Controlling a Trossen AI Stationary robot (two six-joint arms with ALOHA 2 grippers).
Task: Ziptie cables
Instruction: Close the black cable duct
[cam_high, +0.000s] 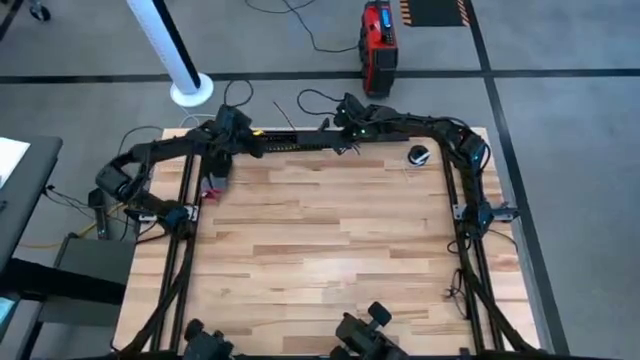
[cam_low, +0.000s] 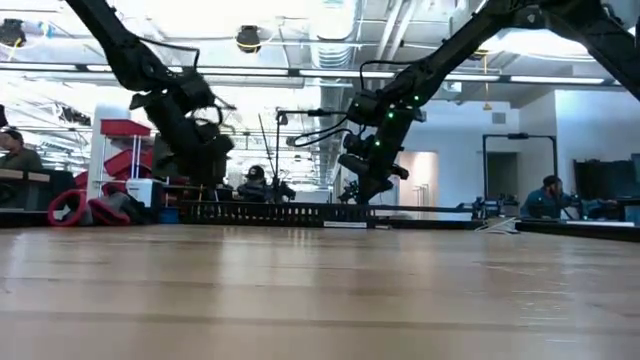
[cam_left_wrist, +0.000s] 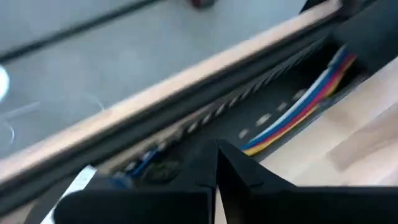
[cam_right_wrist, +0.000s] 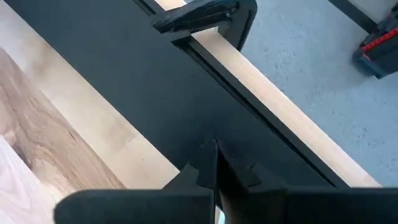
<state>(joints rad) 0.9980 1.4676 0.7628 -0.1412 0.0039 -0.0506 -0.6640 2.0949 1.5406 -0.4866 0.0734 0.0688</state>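
The cables (cam_left_wrist: 314, 99), a flat bundle of white, blue, red and yellow wires, lie in the black slotted channel (cam_high: 300, 143) along the table's far edge. My left gripper (cam_left_wrist: 217, 155) is shut just above the channel's left end (cam_high: 240, 140), its tips beside the cables' end (cam_left_wrist: 252, 148). My right gripper (cam_right_wrist: 215, 158) is shut over the flat black strip (cam_right_wrist: 124, 68) near the channel's right end (cam_high: 350, 135). In the low view both grippers (cam_low: 205, 165) (cam_low: 368, 185) hang close over the channel (cam_low: 260, 212). My left gripper points its shut fingers down and toward the far edge, at the end of the cables (cam_left_wrist: 252, 148); I cannot tell whether they touch. My right gripper's shut fingers (cam_right_wrist: 205, 168) slant down onto the black strip (cam_right_wrist: 205, 134); the fingers hide whether they touch it.
A black clamp (cam_right_wrist: 205, 15) grips the table's far edge. A small round black object (cam_high: 418, 154) sits at the far right of the table, a red item (cam_high: 212, 187) at the far left. A red case (cam_high: 377, 35) stands on the floor beyond the table.
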